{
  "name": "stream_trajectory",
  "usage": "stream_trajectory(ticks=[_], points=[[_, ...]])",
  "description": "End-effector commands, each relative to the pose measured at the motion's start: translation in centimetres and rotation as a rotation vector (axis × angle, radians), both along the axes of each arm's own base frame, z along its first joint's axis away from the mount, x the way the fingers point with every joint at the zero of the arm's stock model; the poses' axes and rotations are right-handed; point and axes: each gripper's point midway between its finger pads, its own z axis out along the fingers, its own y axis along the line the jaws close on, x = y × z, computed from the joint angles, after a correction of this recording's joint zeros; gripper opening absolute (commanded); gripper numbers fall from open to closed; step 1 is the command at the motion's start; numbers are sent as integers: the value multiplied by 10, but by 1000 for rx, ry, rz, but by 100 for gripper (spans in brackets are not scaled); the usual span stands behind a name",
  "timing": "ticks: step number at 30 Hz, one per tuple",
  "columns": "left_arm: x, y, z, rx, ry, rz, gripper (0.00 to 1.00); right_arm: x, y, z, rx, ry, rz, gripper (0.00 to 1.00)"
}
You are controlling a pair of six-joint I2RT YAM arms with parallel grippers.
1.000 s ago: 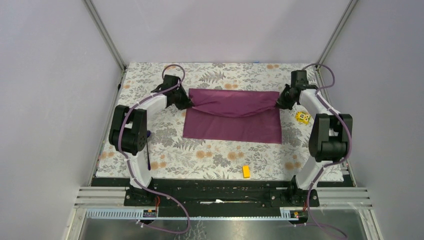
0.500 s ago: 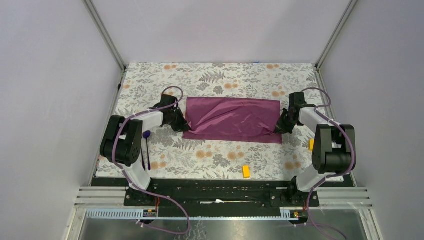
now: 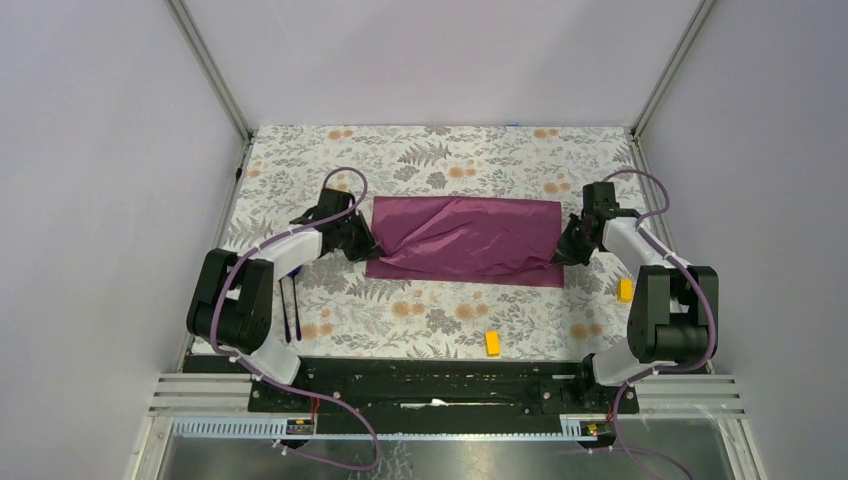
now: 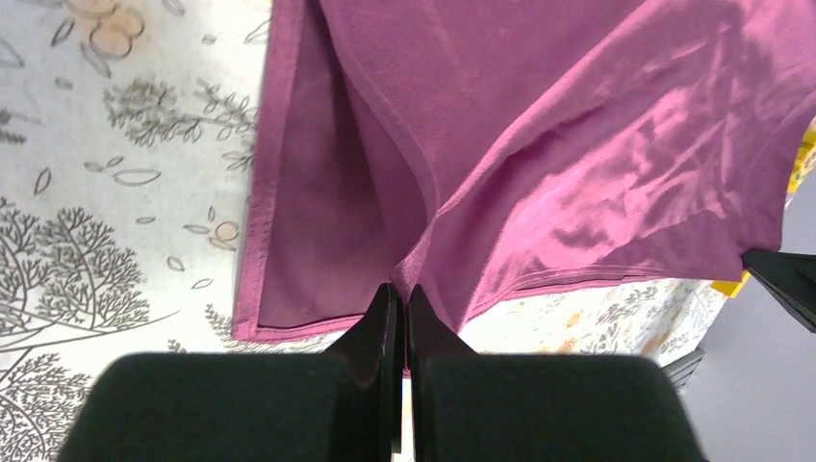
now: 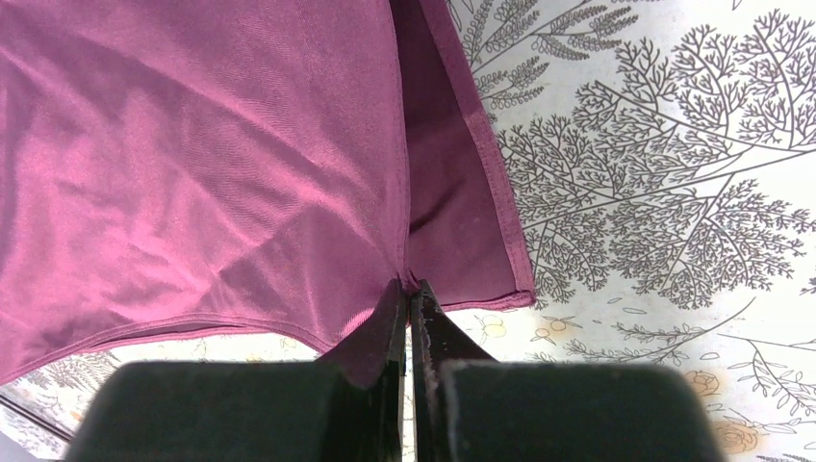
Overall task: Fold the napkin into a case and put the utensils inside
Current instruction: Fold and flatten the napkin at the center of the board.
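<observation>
The shiny plum-purple cloth napkin (image 3: 465,240) lies mid-table, partly doubled over itself. The left gripper (image 4: 396,294) and right gripper (image 5: 409,289) each have their fingers pressed together on a corner of the upper layer. They stretch it between them, I'd guess so the fold lands square. The slender dark purple utensils (image 3: 290,305) lie beside the left arm.

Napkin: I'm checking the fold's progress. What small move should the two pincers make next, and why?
Probably lower both held corners onto the near hem, then open. The left pincer and right pincer are each shut on a top-layer corner of the napkin, and that layer hangs lifted and wrinkled close to the bottom layer's near hem.
</observation>
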Motion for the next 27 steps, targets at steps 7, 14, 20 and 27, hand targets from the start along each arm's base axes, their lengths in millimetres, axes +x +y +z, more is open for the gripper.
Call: stream_trajectory(ticks=[7,14,20,27], points=[[-24,10,-22,44,36,-2,1,-19,-12,-12,-68,59,1,0],[-18,13,-29,75,38,3,2,-18,-16,-22,-88,71,-2,0],[-12,14,-29,87,32,10,5,-15,-14,-30,-78,84,1,0],[-14,15,-35,97,41,11,10,-12,-11,-37,-63,91,7,0]])
